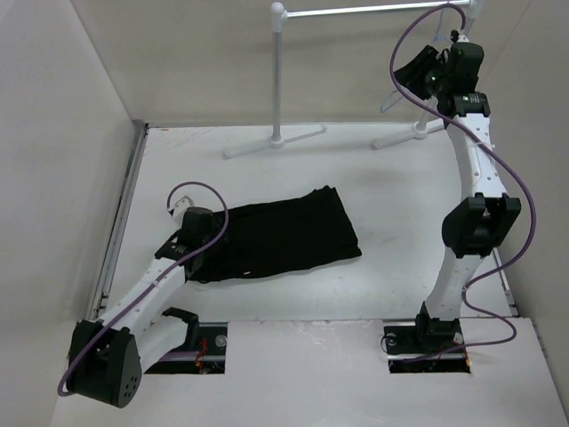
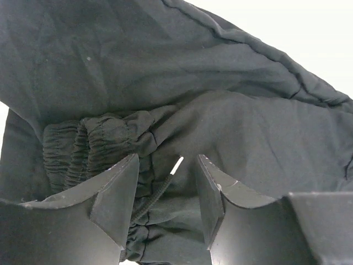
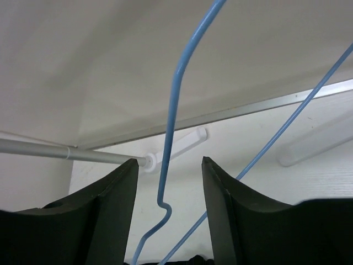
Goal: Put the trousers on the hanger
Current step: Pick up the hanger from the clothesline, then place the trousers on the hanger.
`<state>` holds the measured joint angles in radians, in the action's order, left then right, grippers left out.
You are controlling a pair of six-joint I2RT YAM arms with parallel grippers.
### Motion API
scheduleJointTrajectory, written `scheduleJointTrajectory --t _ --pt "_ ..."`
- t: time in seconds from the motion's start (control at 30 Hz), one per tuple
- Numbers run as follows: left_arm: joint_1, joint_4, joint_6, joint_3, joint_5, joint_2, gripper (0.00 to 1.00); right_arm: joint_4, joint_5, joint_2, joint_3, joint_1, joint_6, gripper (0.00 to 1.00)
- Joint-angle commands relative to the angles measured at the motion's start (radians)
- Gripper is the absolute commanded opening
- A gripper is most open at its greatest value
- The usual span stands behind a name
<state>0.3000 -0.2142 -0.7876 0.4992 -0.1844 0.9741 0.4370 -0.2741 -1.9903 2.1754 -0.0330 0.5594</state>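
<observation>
Reaching, both sides, nothing clamped.
Left hand point(image 2: 165, 165) fingers apart over black soft-fabric drawstring trousers point(image 2: 231, 127); right hand point(image 3: 168, 165) fingers apart around thin blue wire hanger point(image 3: 175, 83).

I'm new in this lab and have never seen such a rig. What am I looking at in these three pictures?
Two robot arms stand bolted at the near edge of a white table. One picture looks down on both; the other two come from a camera on each wrist, looking past its claw. Black trousers lie on the table. The left claw is open over their gathered waistband, the drawstring between its fingers. The right claw is raised at the clothes rack, open, with a thin blue wire hanger between its fingers. Neither claw grips anything.
</observation>
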Motion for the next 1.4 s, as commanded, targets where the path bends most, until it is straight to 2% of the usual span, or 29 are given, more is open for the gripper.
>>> scheduleJointTrajectory --t 0.0,0.03,0.07,0.13,0.23,0.3,0.5,0.57,0.77,1.07,1.23,1.37 --pt "-0.037 -0.036 0.044 -0.013 -0.024 0.015 0.44 -0.092 -0.057 0.032 0.027 0.003 -0.021 0.50" --pt "-0.049 -0.036 0.044 -0.016 -0.029 0.029 0.44 -0.095 -0.056 0.028 0.027 0.003 -0.019 0.45" --pt "-0.069 -0.034 0.044 -0.019 -0.036 0.050 0.44 -0.102 -0.059 0.022 0.029 0.003 -0.018 0.35" --pt "-0.123 -0.037 0.044 -0.019 -0.053 0.095 0.43 -0.106 -0.071 0.019 0.030 0.003 -0.009 0.23" --pt "-0.181 -0.028 0.048 0.010 -0.047 0.112 0.43 -0.129 -0.079 0.031 0.029 0.009 -0.012 0.14" --pt "-0.172 -0.013 0.074 0.050 -0.046 0.089 0.43 -0.156 -0.080 0.056 0.030 0.014 -0.022 0.11" --pt "-0.129 -0.046 0.094 0.165 -0.020 0.055 0.46 -0.198 -0.099 0.136 0.029 0.014 -0.029 0.09" --pt "-0.115 -0.065 0.091 0.218 0.002 0.052 0.47 -0.199 -0.109 0.177 -0.020 0.014 -0.030 0.09" --pt "-0.010 -0.093 0.077 0.462 0.104 0.112 0.49 -0.250 -0.155 0.364 -0.348 0.060 -0.033 0.09" --pt "0.293 -0.039 0.087 0.970 0.155 0.426 0.51 -0.281 -0.096 0.688 -0.919 0.233 -0.039 0.09" --pt "0.426 -0.022 0.117 1.136 0.145 0.589 0.51 -0.262 -0.044 0.824 -1.133 0.343 -0.024 0.09" --pt "0.500 -0.037 0.133 1.188 0.122 0.667 0.52 -0.230 0.004 0.900 -1.233 0.414 -0.015 0.09"
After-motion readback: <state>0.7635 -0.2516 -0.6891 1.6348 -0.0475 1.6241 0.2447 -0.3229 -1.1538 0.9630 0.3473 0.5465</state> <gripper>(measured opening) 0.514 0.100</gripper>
